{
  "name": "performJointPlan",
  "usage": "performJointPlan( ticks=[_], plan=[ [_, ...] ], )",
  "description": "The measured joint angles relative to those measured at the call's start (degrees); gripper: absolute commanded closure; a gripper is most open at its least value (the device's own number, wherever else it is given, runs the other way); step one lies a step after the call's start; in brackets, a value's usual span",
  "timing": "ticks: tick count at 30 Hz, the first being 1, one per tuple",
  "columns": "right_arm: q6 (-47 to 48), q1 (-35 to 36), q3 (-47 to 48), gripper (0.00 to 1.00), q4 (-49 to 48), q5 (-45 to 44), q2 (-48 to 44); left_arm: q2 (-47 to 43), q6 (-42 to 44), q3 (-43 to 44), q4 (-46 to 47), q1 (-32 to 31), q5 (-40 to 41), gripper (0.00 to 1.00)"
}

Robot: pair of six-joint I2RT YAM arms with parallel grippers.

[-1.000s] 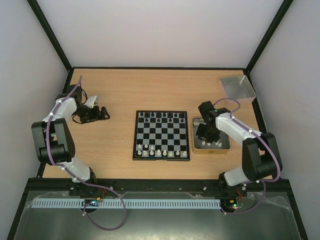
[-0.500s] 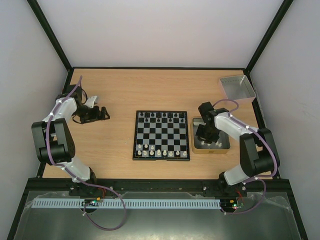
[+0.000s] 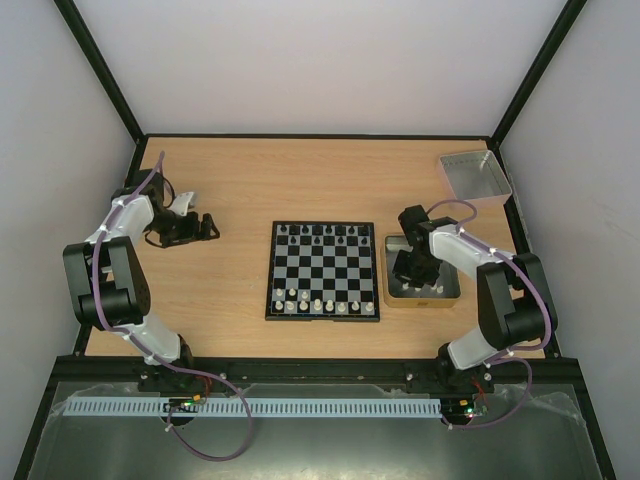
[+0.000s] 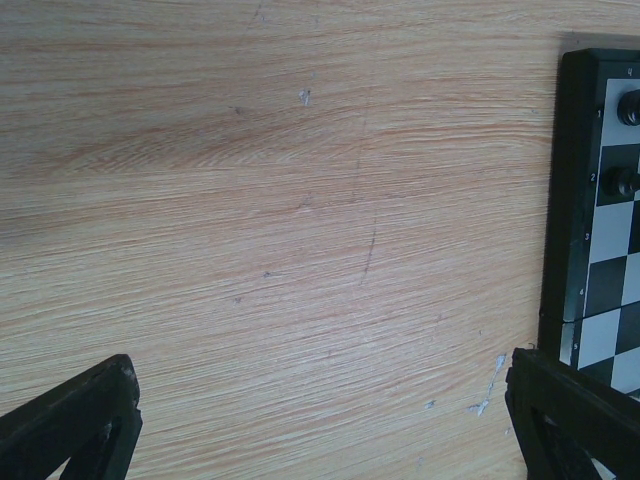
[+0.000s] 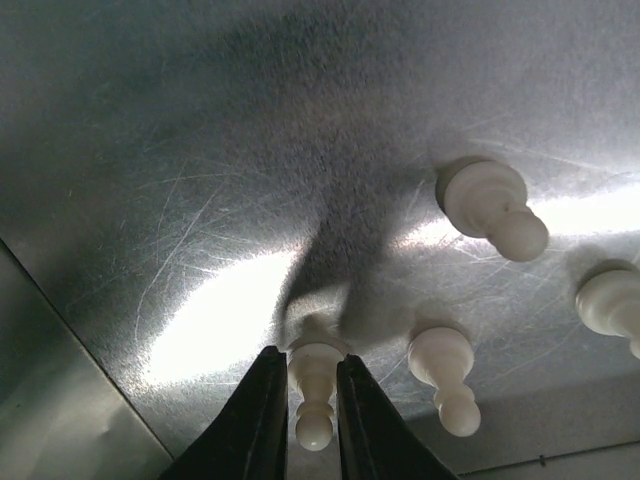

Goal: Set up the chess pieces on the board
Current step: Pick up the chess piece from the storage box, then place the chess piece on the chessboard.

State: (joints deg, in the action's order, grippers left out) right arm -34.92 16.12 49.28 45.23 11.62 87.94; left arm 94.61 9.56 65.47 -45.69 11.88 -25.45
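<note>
- While both arms reach out from the near edge, the board [image 3: 271, 270] sits mid-table, and its near rows carry cream-white pieces [image 3: 320, 303] with a few gaps among them.
- Just right of the board lies the tan-rimmed tray [image 3: 452, 296], and the right gripper [image 3: 412, 268] is down inside it!
- Up close on the right wrist camera, its fingers [image 5: 262, 410] are pinching a cream-white pawn [image 5: 314, 395], one finger against each side. The pawn stands upright on the tray's scratched metal floor, toward the tray's near end.
- Three more loose white pieces [image 5: 492, 208] stand on that floor beside the pawn, apart from it and from each other. One is cut off at the picture's edge.
- Over on the left and a touch farther back, the left gripper [image 3: 205, 228] hangs low over the bare wooden table [image 4: 250, 200]. Its fingers [image 4: 80, 430] are spread wide with nothing between them, well left of the board.
- At the board's far end stand the black pieces [image 3: 320, 232].
- In the far right corner, the clear grey bin [image 3: 475, 175] sits well apart from the board.
</note>
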Motion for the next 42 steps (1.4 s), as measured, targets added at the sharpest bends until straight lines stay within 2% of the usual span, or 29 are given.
performJointPlan(
  ticks=[11,25,36,42],
  plan=[
    [0.15,0.0,-0.26,0.95,-0.15,0.2,0.02,0.0,-0.02,0.0,0.02,0.0,0.0,0.01],
    [0.48,0.0,1.29,0.97,2.12,-1.75,0.02,0.0,-0.02,0.0,0.04,0.0,-0.02,0.01],
    [0.7,1.33,11.54,0.97,8.57,-4.7,-0.59,0.11,0.0,0.0,0.02,0.0,-0.07,0.01],
    [-1.57,11.58,25.05,0.97,14.01,-5.9,-0.17,0.11,0.0,0.0,0.04,0.0,-0.11,0.01]
  ],
)
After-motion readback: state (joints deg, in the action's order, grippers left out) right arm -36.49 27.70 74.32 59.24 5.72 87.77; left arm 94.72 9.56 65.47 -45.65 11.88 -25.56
